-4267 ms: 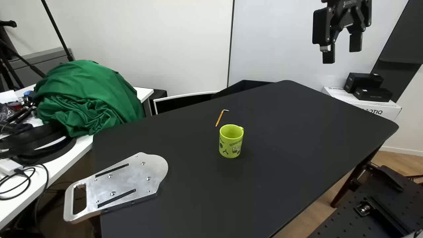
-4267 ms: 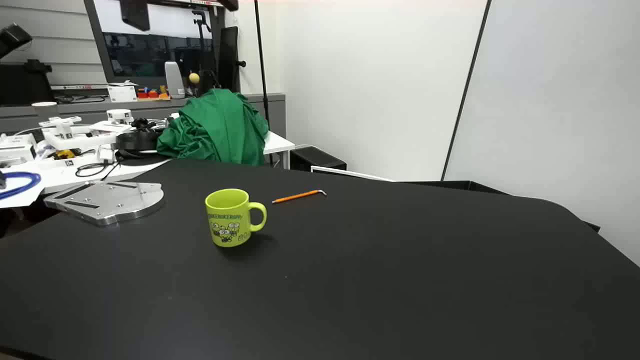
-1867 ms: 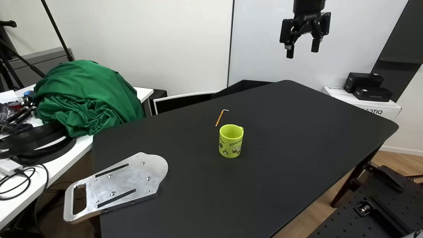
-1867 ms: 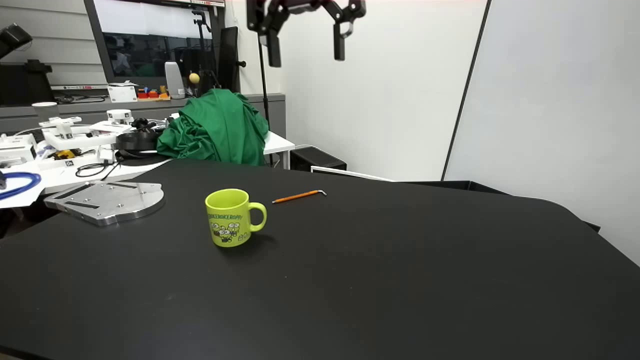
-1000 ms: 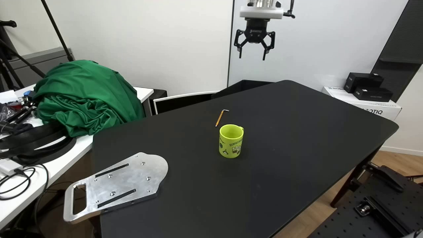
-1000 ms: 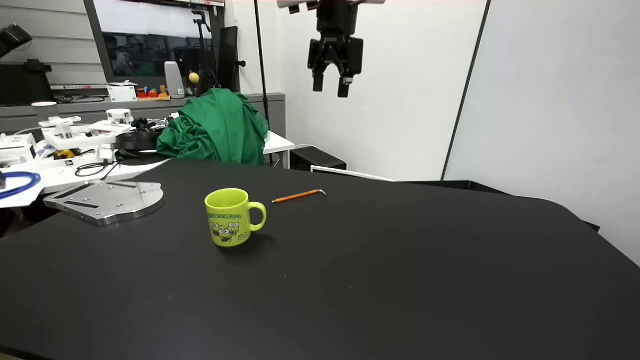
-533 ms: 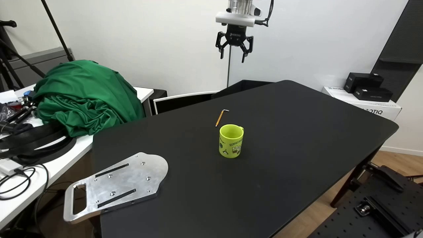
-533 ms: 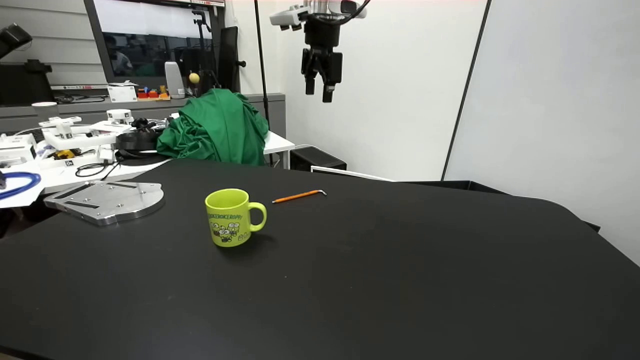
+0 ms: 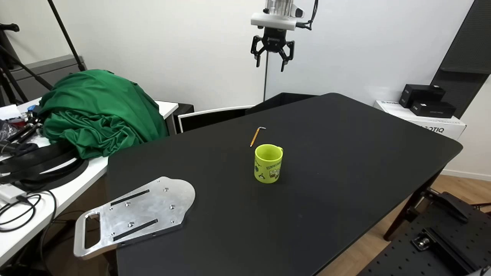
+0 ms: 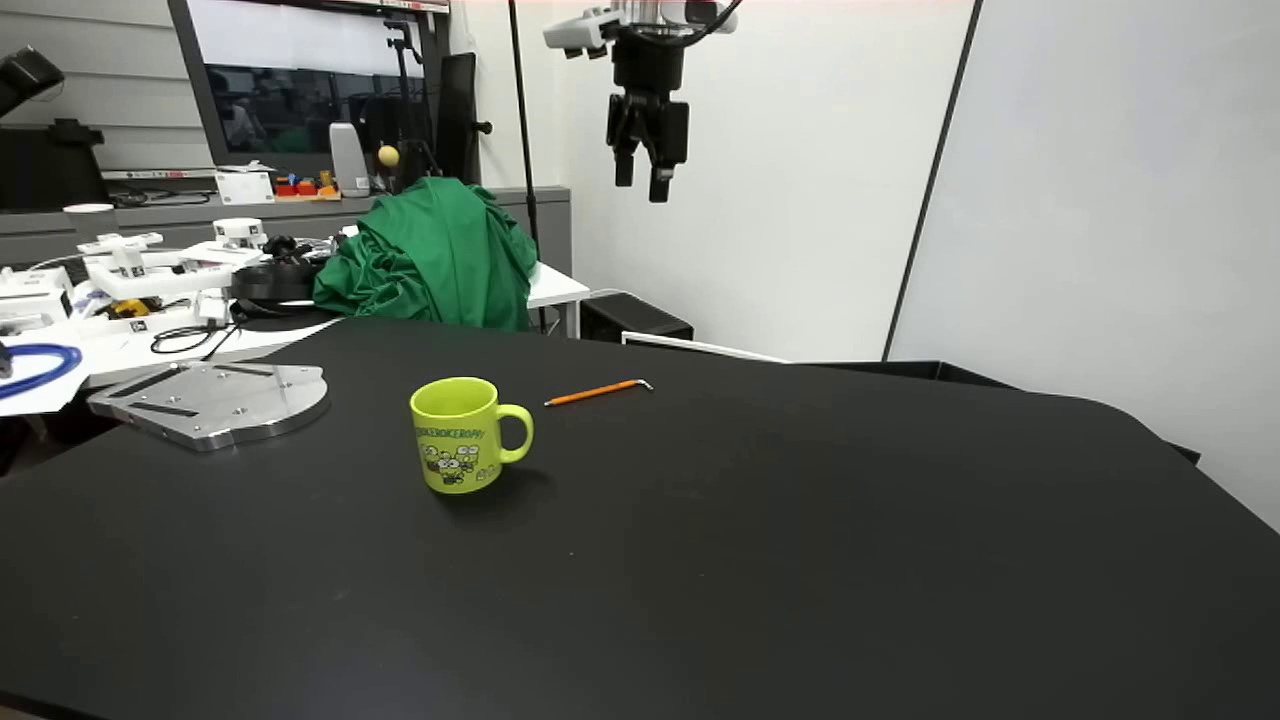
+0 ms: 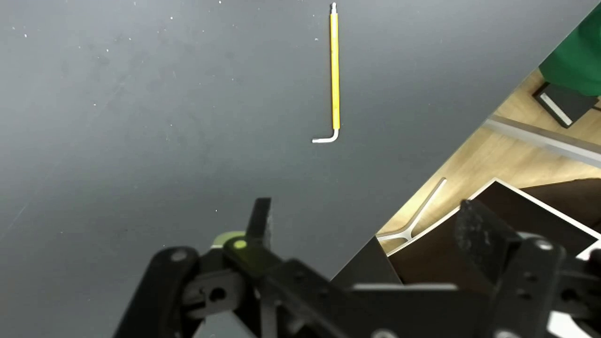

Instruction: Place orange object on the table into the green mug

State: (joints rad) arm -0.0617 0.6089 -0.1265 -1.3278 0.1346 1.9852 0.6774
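Observation:
The orange object is a thin L-shaped hex key with an orange sleeve (image 9: 255, 137) and a bare silver bent end. It lies flat on the black table (image 9: 326, 199), in both exterior views (image 10: 597, 392) and near the top middle of the wrist view (image 11: 335, 70). The yellow-green mug (image 9: 267, 168) stands upright beside it, its handle visible in an exterior view (image 10: 455, 450). The mug is not clearly visible in the wrist view. My gripper (image 9: 270, 68) hangs high above the table, fingers down, open and empty. It also shows in an exterior view (image 10: 641, 190) and the wrist view (image 11: 364, 202).
A silver metal plate (image 9: 149, 209) lies on the table's edge. A green cloth (image 9: 99, 115) sits on a cluttered white side table. A dark, white-edged surface (image 11: 497, 220) lies past the table edge. A white box (image 9: 441, 124) stands beyond the far end.
In an exterior view my gripper has moved left from the upper right and turned, staying high and open. Over the last half second it is nearly still. Hex key and mug have not moved.

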